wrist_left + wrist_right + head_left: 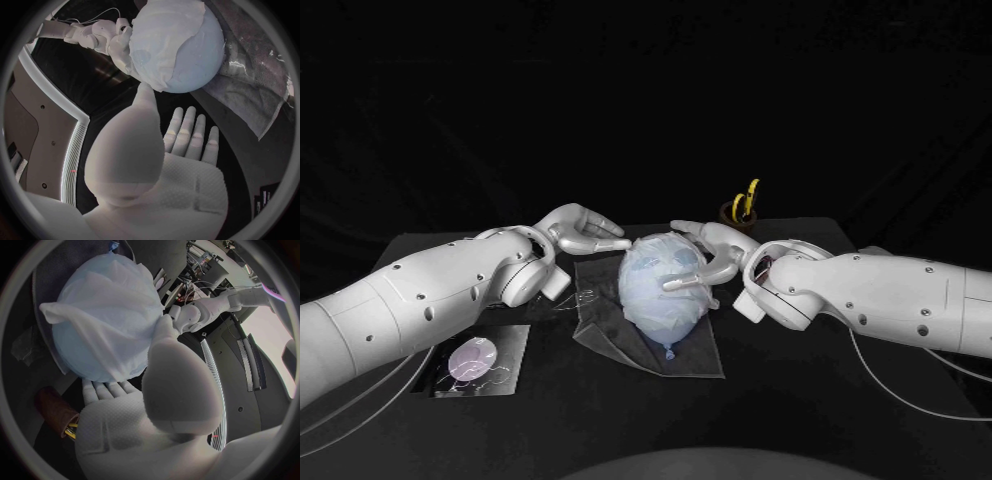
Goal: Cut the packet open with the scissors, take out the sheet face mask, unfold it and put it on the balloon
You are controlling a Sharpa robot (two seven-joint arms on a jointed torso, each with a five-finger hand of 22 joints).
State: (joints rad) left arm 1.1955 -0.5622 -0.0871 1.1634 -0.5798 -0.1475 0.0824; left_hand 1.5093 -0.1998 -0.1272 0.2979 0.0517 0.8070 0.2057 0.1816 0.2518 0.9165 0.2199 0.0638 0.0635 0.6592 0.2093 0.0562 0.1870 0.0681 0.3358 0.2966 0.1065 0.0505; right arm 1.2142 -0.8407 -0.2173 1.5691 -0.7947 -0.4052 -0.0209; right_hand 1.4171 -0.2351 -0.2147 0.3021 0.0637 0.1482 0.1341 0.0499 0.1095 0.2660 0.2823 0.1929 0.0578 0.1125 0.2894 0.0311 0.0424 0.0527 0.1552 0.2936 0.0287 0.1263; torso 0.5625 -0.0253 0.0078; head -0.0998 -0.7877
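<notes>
A pale blue balloon (pixel 666 300) lies on a dark grey cloth (pixel 689 355) at the table's middle, with the white sheet face mask (pixel 658 270) draped over its upper part. My right hand (pixel 705 250) rests against the balloon's right side, its thumb lying across the mask (pixel 109 305) and its fingers (pixel 106 388) spread behind the balloon (pixel 81 355). My left hand (pixel 583 232) hovers open just left of the balloon's top, palm flat and fingers (pixel 187 131) stretched toward the balloon (pixel 187 75) without touching. The scissors (pixel 744 203) stand behind the right hand.
The cut packet (pixel 479 362) lies flat at the front left, under my left forearm. The scissors' yellow handles stick up from a dark holder (pixel 55 412) at the back. Bare black table (pixel 805 400) lies in front of the balloon.
</notes>
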